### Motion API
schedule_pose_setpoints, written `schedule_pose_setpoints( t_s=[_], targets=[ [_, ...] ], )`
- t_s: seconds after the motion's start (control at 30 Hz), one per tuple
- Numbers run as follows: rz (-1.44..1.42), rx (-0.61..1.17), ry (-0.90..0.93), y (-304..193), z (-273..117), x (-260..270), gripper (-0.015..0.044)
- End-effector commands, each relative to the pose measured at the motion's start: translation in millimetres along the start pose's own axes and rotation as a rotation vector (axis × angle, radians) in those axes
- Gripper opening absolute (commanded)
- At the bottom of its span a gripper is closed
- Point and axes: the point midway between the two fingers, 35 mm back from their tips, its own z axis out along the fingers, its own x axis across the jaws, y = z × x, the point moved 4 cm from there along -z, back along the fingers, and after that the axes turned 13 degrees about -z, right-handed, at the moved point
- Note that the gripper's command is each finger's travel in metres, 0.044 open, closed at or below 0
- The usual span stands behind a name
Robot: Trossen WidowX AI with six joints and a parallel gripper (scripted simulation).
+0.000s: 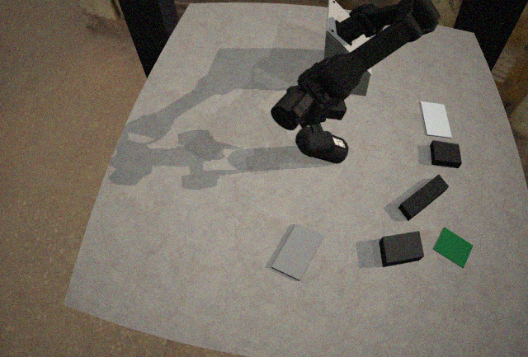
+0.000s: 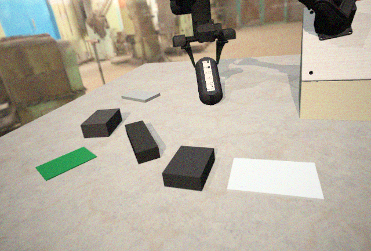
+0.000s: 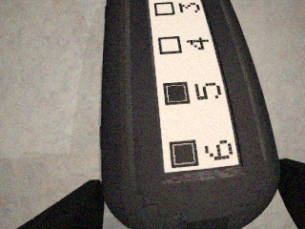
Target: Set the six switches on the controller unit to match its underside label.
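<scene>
The dark grey controller unit (image 1: 315, 145) (image 2: 210, 97) (image 3: 116, 119) is held tilted, its underside turned up toward the wrist camera. I cannot tell whether its lower end touches the bench. My gripper (image 2: 206, 65) (image 3: 192, 188) is shut on the unit, one finger on each long side near one end. The white label (image 1: 340, 142) (image 2: 208, 76) (image 3: 197, 129) shows. In the wrist view, squares 3 and 4 are empty, and 5 and 6 are filled. Squares 1 and 2 are outside that view and too small to read surely elsewhere. The rocker switches are hidden on the far side.
Three dark blocks (image 1: 401, 249) (image 1: 424, 197) (image 1: 445, 153), a green plate (image 1: 453, 247) (image 2: 66, 163), a grey plate (image 1: 297, 251) (image 2: 140, 95) and a white sheet (image 1: 436, 119) (image 2: 275, 177) lie on the bench. A pale panelled box (image 2: 334, 99) stands beside the arm.
</scene>
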Motion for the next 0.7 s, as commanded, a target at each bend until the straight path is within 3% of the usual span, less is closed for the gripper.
schedule_pose_setpoints(
  t_s=[0.0,0.67],
  targets=[
    [-0.009,0.001,-0.005,5,-5,-2,0.0335],
    [-0.008,0.001,-0.004,19,-13,-5,0.0335]
  ],
)
